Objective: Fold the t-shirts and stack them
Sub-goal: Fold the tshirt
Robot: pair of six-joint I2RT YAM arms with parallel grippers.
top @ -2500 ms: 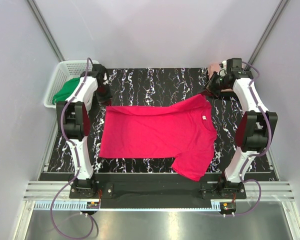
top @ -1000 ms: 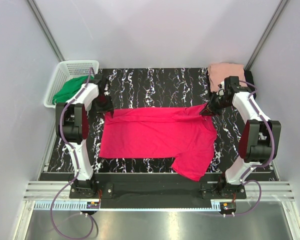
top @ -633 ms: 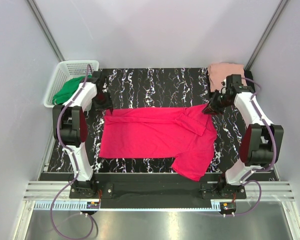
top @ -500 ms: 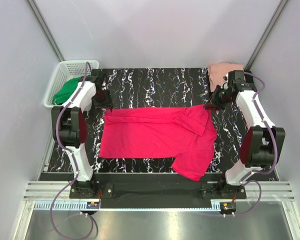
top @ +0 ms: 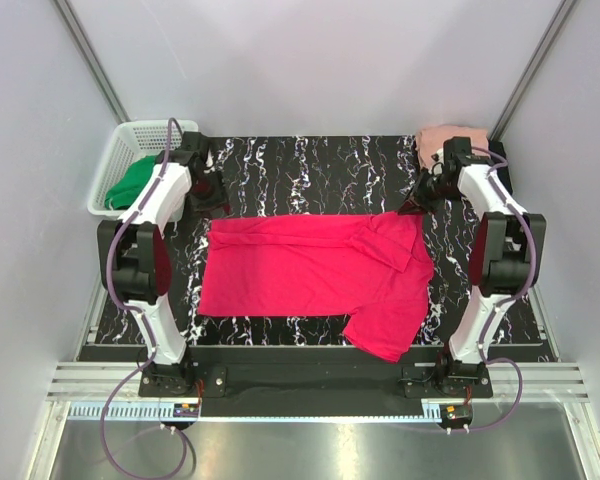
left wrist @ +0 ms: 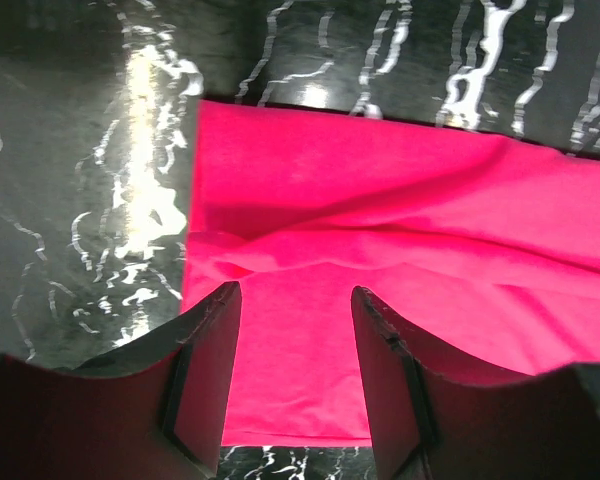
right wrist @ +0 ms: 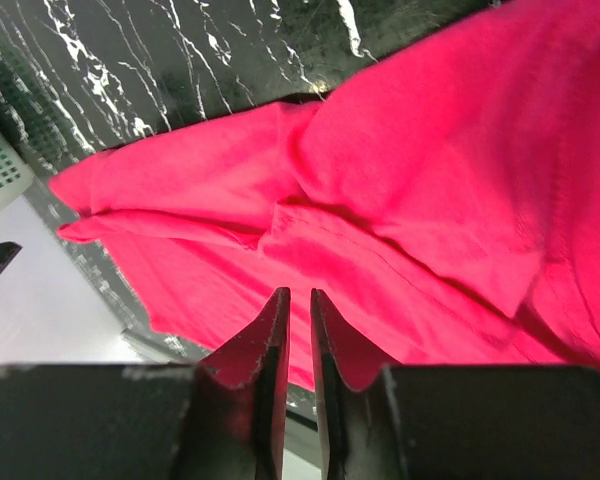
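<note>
**A:** What sits around the worktop [top: 310, 160]?

**B:** One white basket [top: 145, 127] with one green cloth [top: 130, 185], upper left. One salmon t-shirt [top: 435, 137], upper right.

**A:** And the crimson t-shirt [top: 310, 270]?

**B:** One, flat at centre. The left pincer [left wrist: 295, 300], wide and empty, hovers over its upper-left corner. The right pincer [right wrist: 298, 297], narrow and empty, is over its upper-right sleeve.

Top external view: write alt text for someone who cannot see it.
A crimson-pink t-shirt lies on a black marbled table, its far edge folded over, the left gripper by its far-left corner and the right gripper by its far-right corner. A salmon-pink shirt sits at the table's far right; a white basket holding green cloth stands at far left.
</note>
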